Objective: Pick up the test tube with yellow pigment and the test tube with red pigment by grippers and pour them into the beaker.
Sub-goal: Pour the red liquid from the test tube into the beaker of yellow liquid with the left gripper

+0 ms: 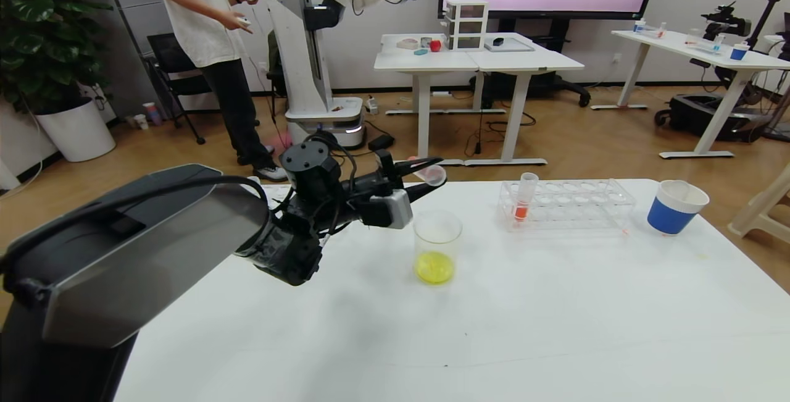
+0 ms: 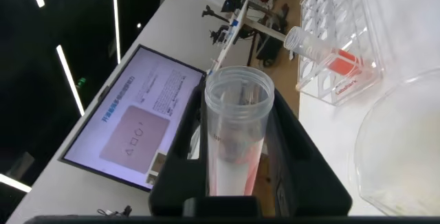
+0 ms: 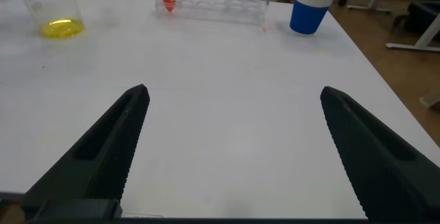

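Note:
My left gripper (image 1: 426, 175) is shut on a test tube with pinkish-red pigment (image 1: 434, 175), held nearly level just above and behind the beaker (image 1: 437, 247). That clear tube (image 2: 237, 128) has a little pinkish-red liquid in it. Yellow liquid lies in the bottom of the beaker (image 3: 48, 7). Another test tube with red pigment (image 1: 524, 198) stands upright at the left end of a clear rack (image 1: 574, 204), to the right of the beaker. My right gripper (image 3: 234, 97) hangs open over bare table, with nothing between its fingers; it is out of the head view.
A blue-and-white paper cup (image 1: 676, 206) stands right of the rack near the table's right edge. The white table (image 1: 494, 328) stretches wide in front of the beaker. A person and another robot stand beyond the far edge.

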